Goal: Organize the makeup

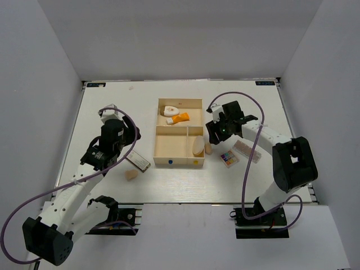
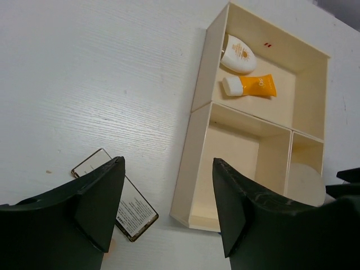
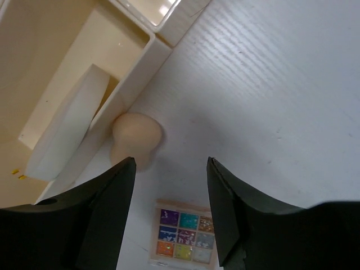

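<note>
The tube (image 2: 256,85) and white teardrop piece (image 2: 239,54) lie in the far compartment of the box (image 2: 202,73), and the puff (image 3: 64,132) leans in its near right one. A sponge (image 3: 135,136) sits on the table (image 3: 270,84) just beside the box's right wall, with the multicoloured palette (image 3: 184,241) near it, while a second sponge (image 1: 131,175) and the left palette (image 2: 121,205) lie left of the box. The left hand (image 2: 169,169) hovers by the left palette and the right hand (image 3: 171,169) over the sponge, both released and holding nothing.

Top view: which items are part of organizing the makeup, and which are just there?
Job: orange tube, white teardrop piece, cream puff, sponge beside box, sponge at left, multicoloured palette, pale palette at right, palette at left.
Not makeup: wooden box, purple cables.
</note>
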Robot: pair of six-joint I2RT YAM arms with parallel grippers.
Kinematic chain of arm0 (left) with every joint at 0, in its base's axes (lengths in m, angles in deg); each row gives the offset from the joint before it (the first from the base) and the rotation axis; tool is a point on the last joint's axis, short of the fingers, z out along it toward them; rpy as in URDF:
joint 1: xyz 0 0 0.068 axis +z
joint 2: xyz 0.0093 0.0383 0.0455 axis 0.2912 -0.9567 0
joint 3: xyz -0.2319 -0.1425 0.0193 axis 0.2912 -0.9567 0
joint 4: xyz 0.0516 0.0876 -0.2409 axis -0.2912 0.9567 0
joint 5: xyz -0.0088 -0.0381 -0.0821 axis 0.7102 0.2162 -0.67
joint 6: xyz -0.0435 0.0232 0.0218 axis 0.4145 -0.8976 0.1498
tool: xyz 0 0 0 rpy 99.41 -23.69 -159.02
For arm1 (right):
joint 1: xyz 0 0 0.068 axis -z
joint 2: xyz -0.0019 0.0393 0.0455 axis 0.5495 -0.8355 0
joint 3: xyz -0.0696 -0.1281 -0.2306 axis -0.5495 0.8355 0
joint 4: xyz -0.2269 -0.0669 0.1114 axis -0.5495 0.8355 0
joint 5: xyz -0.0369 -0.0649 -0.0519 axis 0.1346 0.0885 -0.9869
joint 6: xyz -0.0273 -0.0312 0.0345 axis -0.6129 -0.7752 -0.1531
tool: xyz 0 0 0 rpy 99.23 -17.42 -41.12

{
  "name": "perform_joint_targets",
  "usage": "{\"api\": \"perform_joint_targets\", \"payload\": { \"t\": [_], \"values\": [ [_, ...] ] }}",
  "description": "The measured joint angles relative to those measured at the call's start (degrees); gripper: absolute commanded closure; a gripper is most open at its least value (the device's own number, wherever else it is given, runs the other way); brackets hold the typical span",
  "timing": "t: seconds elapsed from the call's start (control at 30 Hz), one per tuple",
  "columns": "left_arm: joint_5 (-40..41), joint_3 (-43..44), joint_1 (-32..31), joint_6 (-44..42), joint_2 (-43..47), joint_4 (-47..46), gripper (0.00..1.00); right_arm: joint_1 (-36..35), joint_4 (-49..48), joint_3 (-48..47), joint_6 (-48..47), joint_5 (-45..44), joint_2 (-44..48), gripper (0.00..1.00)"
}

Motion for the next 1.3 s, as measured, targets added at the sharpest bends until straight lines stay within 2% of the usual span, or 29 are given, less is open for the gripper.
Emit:
{"api": "perform_joint_targets", "payload": {
  "t": [0.27,0.57,0.77,1.0,1.13,1.23,1.3],
  "values": [
    [2.05,0.00,0.00,2.99,-0.61,1.20,0.25,1.11,2.32,-1.77,1.05,7.23,-3.52,0.38],
    [2.12,0.00,0.00,3.54,-0.61,1.18,0.25,1.46,3.67,-2.99,1.38,10.84,-8.04,0.43],
    [2.10,0.00,0.00,3.54,-0.59,1.09,0.29,1.92,3.67,-2.99,2.01,12.92,-8.83,0.61],
    [1.95,0.00,0.00,3.61,-0.61,0.92,0.34,2.69,3.65,-3.17,2.21,16.24,-10.80,0.76],
    [1.88,0.00,0.00,3.61,-0.63,0.79,0.34,3.21,3.63,-3.28,2.25,17.31,-11.28,0.90],
    [1.88,-0.02,0.00,3.63,-0.61,0.66,0.36,3.37,3.61,-3.30,2.16,17.38,-11.17,0.95],
    [1.84,-0.04,0.00,3.78,-0.63,0.55,0.42,3.50,3.61,-3.13,1.92,16.46,-10.29,0.96]
  ]
}}
